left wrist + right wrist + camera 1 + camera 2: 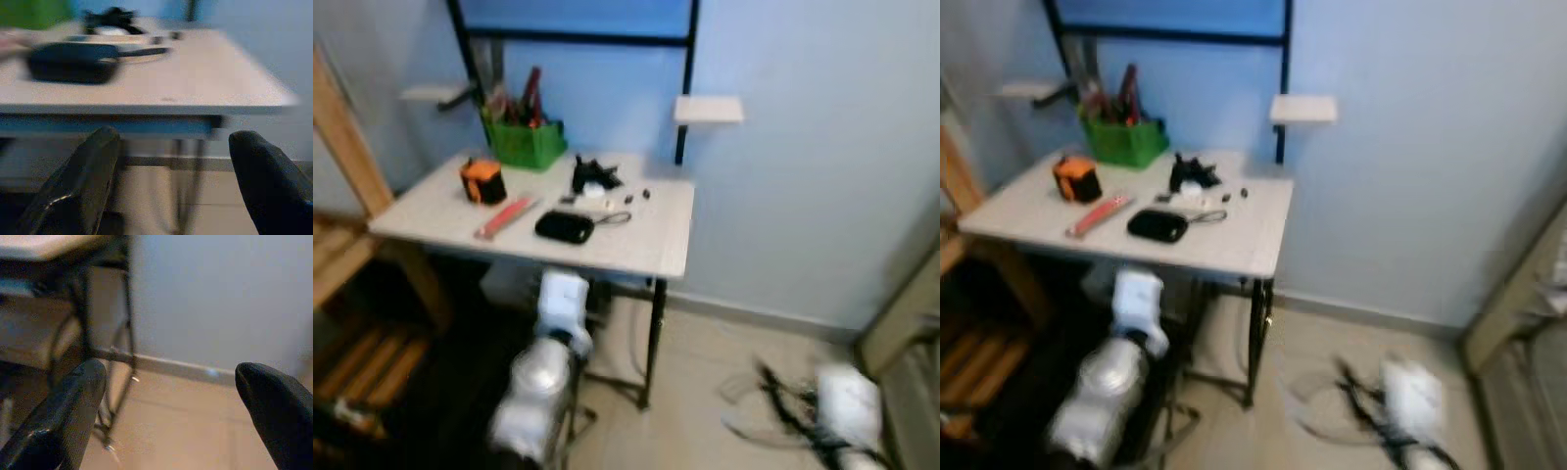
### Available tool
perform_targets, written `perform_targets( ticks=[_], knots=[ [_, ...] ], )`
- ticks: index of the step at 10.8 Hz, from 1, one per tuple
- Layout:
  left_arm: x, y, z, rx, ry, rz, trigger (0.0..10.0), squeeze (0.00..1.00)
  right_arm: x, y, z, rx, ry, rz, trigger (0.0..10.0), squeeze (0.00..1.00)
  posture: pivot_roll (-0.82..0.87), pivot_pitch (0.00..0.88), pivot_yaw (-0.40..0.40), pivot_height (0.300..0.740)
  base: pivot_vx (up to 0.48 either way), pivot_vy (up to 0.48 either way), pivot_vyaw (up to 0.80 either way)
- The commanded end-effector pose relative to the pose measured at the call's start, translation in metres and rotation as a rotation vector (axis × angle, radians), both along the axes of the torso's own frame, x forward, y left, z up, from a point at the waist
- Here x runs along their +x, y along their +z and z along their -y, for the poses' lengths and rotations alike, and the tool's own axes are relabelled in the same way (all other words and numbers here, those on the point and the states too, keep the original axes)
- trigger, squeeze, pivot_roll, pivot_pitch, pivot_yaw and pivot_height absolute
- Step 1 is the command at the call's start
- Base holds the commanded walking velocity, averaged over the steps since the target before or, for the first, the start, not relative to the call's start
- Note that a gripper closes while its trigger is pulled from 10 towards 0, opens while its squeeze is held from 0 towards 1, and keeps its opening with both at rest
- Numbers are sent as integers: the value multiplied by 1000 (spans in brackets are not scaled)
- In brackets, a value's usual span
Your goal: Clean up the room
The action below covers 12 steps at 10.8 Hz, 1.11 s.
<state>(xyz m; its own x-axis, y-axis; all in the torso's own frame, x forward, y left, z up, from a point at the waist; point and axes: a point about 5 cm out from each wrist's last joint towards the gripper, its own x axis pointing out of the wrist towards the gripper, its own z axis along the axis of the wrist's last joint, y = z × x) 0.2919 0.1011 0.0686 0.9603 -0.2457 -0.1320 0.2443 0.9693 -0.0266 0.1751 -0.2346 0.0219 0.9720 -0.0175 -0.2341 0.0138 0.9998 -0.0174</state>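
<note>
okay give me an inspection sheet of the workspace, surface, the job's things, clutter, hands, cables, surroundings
Surface: small white table against a blue wall.
Job's things: black pouch near the front edge; orange and black object; red strip; black tangle at the back.
Clutter: green basket holding tools; small dark bits near the tangle, too blurred to name.
Hands: left hand open, low in front of the table edge; right hand open, low over the floor.
Cables: thin cord beside the pouch.
Surroundings: wooden shelf rack to the left; tiled floor.
</note>
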Motion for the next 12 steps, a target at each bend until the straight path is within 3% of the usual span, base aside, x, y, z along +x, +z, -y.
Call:
perform_targets(
  ticks=[1, 3, 5, 9, 12],
  knots=[
    [3, 20, 0, -9, -27, 64, 10000, 0, 2, 10, 1, 7, 8, 36, 10000, 0, 60, 0, -7, 731, 0, 0, 0],
    [-3, 35, 8, 10, -64, 93, 10000, 0, -3, 12, -4, 21, 31, 36, 10000, 0, 73, 0, -13, 731, 0, 0, 0],
    [0, 41, 5, 55, 14, 57, 10000, 0, 13, 15, -15, 28, 58, 44, 10000, 0, 84, 0, -15, 731, 0, 0, 0],
    [8, 44, -5, 129, 28, 94, 10000, 0, 41, 19, -24, 49, 54, 71, 10000, 0, 94, 0, 5, 731, 0, 0, 0],
    [30, 47, -17, 171, 43, 104, 10000, 0, 55, 22, -30, 65, 38, 93, 10000, 0, 101, 0, 17, 731, 0, -311, 504]
  ],
)
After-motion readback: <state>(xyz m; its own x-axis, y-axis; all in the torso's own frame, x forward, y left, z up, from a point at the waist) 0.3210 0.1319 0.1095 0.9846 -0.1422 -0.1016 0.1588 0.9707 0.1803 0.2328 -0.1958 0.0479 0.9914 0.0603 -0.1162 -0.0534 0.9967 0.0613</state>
